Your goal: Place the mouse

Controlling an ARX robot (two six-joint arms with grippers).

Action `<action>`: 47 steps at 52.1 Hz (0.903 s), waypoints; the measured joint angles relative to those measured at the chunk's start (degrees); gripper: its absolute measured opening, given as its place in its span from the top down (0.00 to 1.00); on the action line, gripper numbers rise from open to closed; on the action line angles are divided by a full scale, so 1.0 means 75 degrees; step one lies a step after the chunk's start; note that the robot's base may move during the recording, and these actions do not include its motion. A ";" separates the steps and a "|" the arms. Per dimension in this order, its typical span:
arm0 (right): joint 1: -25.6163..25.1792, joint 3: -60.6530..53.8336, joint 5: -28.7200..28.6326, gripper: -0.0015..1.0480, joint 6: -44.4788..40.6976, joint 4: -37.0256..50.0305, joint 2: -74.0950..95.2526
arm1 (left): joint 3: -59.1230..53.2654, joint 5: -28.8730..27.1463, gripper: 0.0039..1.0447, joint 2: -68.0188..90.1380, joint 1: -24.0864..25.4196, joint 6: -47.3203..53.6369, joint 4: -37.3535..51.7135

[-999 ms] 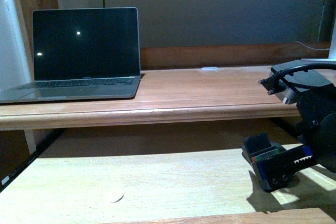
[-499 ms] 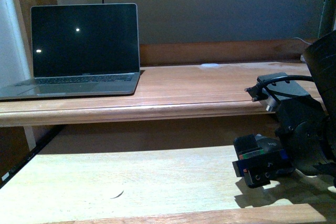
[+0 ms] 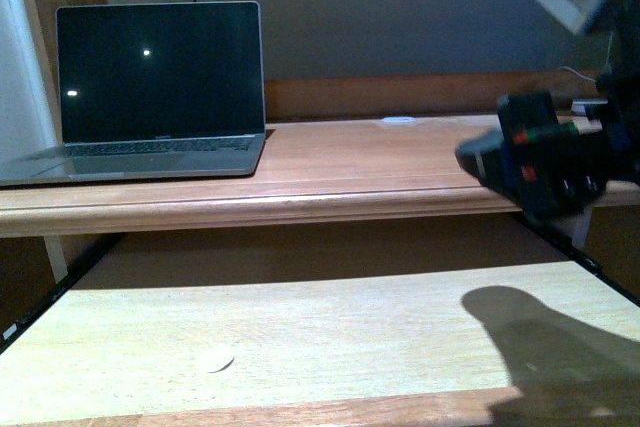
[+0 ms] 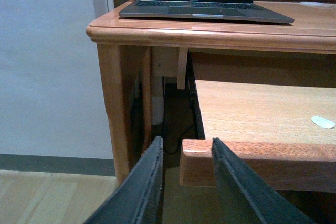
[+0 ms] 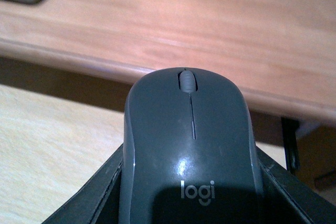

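Note:
The dark grey mouse (image 5: pixel 189 150), with a scroll wheel and a "logi" logo, fills the right wrist view, and my right gripper (image 5: pixel 191 192) is shut on its sides. From the front, that right gripper (image 3: pixel 505 159) hangs in the air at the right, level with the upper desk's front edge (image 3: pixel 300 209), and the mouse (image 3: pixel 476 158) pokes out towards the left. Beside the desk's left leg my left gripper (image 4: pixel 186 182) is low and open, and the corner of the pull-out shelf (image 4: pixel 252 156) shows between its fingers.
An open laptop (image 3: pixel 160 87) with a dark screen sits at the left of the upper desk. A small white disc (image 3: pixel 398 121) lies at the back middle of the desk. A pale spot (image 3: pixel 220 362) marks the lower shelf, where the arm's shadow falls at the right.
My right gripper has risen from just above the lower shelf to the height of the upper desk, carrying the mouse. The camera view has shifted slightly.

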 joint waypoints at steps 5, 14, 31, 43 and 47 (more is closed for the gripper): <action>0.0213 0.0833 0.0181 0.48 -0.0015 -0.0082 0.0329 | 0.0000 0.0003 0.51 0.0000 0.0000 0.0000 0.0000; 0.0478 0.2795 0.0743 0.48 0.0050 -0.0425 0.1845 | 0.0000 0.0003 0.27 0.0000 0.0000 0.0000 0.0000; 0.0717 0.6382 0.1993 0.48 -0.0009 -0.1632 0.5365 | 0.0000 0.0003 0.07 0.0000 0.0000 0.0015 0.0000; 0.0694 0.7023 0.2235 0.48 0.0181 -0.1693 0.5948 | 0.0000 0.0000 0.07 0.0000 0.0000 0.0015 0.0000; 0.0697 0.6974 0.2186 0.40 0.0216 -0.1472 0.5945 | 0.0000 0.0000 0.07 0.0000 0.0000 0.0015 0.0000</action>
